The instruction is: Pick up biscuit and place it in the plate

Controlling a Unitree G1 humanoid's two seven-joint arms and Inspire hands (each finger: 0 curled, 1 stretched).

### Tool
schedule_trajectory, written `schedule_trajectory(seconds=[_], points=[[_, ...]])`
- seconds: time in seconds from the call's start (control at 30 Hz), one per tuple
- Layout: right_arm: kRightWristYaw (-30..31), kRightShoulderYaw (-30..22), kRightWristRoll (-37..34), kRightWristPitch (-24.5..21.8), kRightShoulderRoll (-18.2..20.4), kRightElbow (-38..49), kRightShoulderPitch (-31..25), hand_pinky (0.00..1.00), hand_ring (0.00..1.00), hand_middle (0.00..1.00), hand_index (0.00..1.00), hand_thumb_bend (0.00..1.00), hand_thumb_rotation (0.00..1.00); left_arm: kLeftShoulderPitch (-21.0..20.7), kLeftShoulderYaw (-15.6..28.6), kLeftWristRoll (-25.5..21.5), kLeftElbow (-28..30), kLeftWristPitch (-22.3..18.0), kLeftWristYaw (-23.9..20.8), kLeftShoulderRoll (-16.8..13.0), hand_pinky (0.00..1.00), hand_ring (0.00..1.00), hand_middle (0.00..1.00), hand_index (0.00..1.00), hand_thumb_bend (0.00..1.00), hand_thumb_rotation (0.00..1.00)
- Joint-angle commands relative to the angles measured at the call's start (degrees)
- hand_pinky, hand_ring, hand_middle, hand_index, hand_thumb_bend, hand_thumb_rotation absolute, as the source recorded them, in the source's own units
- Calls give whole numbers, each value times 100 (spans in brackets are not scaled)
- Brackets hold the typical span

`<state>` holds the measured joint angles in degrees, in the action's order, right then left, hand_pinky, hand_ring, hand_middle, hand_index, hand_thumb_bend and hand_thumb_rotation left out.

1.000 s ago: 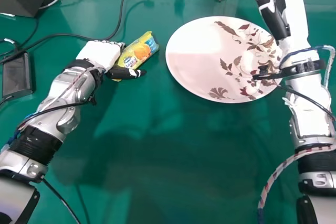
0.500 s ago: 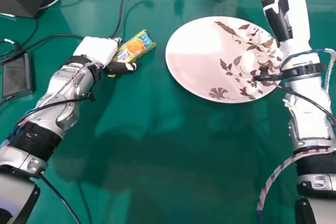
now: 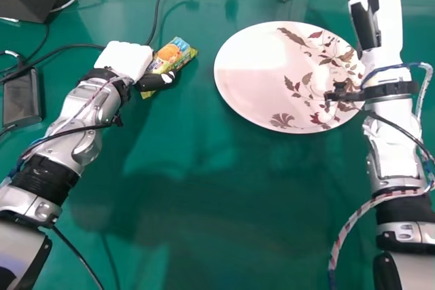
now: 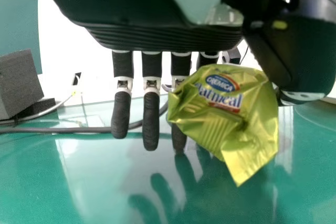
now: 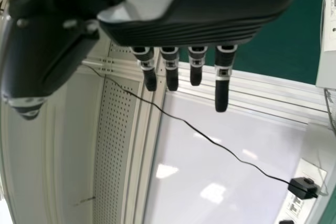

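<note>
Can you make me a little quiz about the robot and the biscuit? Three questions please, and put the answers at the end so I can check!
1. Pick one. Where is the biscuit packet?
A) Under the black box
B) Between the thumb and fingers of the left hand
C) Between the thumb and fingers of the right hand

2. True or false? The biscuit packet is not on the plate yet.

3. Fill in the missing word. The colour of the table is ______.

Key: 1. B; 2. true; 3. green
</note>
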<state>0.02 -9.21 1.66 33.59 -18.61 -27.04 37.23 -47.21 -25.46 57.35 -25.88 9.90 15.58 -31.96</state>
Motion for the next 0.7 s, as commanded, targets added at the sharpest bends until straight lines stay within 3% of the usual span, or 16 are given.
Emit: schedule_trajectory(seconds=[0.0,0.43,0.67], points=[[-87,-80,-95,2,75,-22,73,68,96,100,96,95,18,108,-134,-4,-100,-50,126,-20,28,33,44,52,52,0],[-212,-94,-51,94,97,-98,128,65,88,92,90,96,19,94,-89,-112,-123,-232,204,-59,21,26,44,51,52,0],[-275,-78,23,88,83,-79,117,63,85,88,88,86,19,153,49,-283,-11,-302,76,-46,22,26,44,51,52,0]])
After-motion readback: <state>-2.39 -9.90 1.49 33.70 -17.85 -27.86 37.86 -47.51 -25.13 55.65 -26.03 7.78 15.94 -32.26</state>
